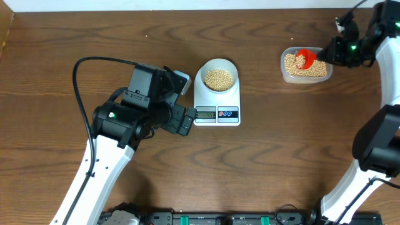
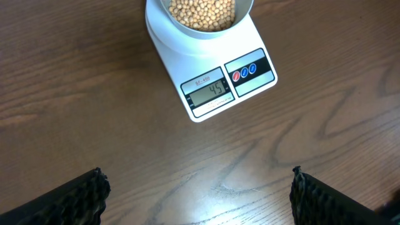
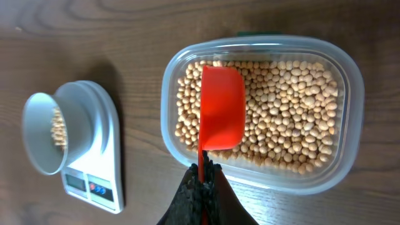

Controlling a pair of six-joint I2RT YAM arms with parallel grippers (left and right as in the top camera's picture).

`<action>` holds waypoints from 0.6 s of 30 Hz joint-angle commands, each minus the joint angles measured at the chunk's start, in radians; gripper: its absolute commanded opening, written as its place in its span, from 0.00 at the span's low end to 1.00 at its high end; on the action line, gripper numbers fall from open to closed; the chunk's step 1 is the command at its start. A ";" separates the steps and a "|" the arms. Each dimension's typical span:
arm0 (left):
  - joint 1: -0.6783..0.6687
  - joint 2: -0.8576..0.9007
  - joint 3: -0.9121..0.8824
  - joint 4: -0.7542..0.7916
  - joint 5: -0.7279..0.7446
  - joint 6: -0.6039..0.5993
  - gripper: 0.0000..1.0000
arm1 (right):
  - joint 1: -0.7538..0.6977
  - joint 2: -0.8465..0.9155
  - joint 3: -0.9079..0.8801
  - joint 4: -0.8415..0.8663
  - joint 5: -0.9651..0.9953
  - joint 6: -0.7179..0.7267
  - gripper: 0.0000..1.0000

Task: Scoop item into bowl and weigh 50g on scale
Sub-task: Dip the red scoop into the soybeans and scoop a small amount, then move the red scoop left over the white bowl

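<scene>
The pale bowl point(image 1: 218, 77) holds tan beans point(image 1: 219, 78) and sits on the white scale point(image 1: 217, 113). In the left wrist view the scale point(image 2: 219, 87) display reads 45. My left gripper point(image 2: 199, 194) is open and empty, over bare table just left of the scale's front. My right gripper point(image 3: 203, 178) is shut on the handle of a red scoop point(image 3: 220, 106). The scoop point(image 1: 305, 58) has beans in it and is over the beans point(image 3: 294, 106) in the clear plastic tub point(image 1: 284, 65) at the far right.
The clear tub's rim point(image 3: 353, 94) is rounded and stands about a scale's width to the right of the scale. The table's far edge point(image 1: 187, 9) runs along the top. Black equipment sits at the near edge point(image 1: 219, 219).
</scene>
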 commanded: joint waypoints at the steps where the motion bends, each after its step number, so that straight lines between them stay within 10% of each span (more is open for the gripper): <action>1: 0.004 0.006 -0.001 -0.006 0.012 0.010 0.95 | -0.035 0.006 -0.001 -0.009 -0.106 -0.039 0.01; 18: 0.004 0.006 -0.001 -0.006 0.012 0.010 0.95 | -0.010 0.001 0.019 0.010 -0.312 -0.105 0.01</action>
